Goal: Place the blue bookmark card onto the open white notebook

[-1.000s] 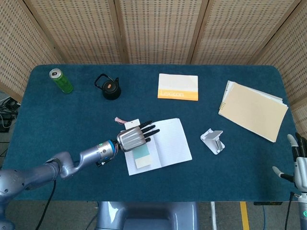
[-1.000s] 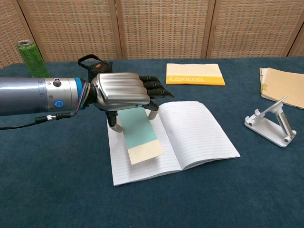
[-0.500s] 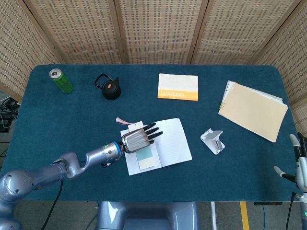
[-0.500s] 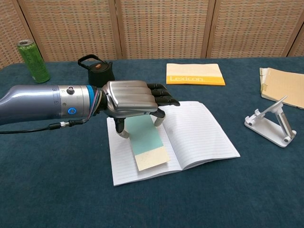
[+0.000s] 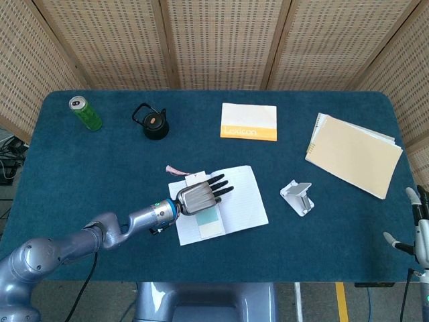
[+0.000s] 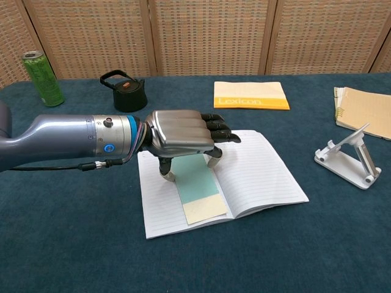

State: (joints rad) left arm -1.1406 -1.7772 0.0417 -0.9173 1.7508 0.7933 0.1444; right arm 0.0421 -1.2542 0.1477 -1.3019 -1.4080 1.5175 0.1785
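Head view shows the open white notebook (image 5: pixel 231 201), thin ruled paper spread flat on the felt-like blue table (image 5: pixel 80 168), with the blue bookmark card (image 5: pixel 207 223) lying flat on its left page: a smooth slim rectangle, pale teal over most of its length and cream at the near end. Its long axis runs roughly parallel to the notebook's spine, cream end toward the robot. The left hand (image 6: pixel 180 135), ribbed silver metal with black fingers (image 6: pixel 221 130), hovers just above the card's far end, palm down and fingers apart, gripping the card by its long edges. A second ago the hand held the card tilted off the page; since then the card has come to rest flat and the hand has lowered. Far right of the notebook, the right hand (image 5: pixel 421 228) is at the table's edge, fingers extended and empty
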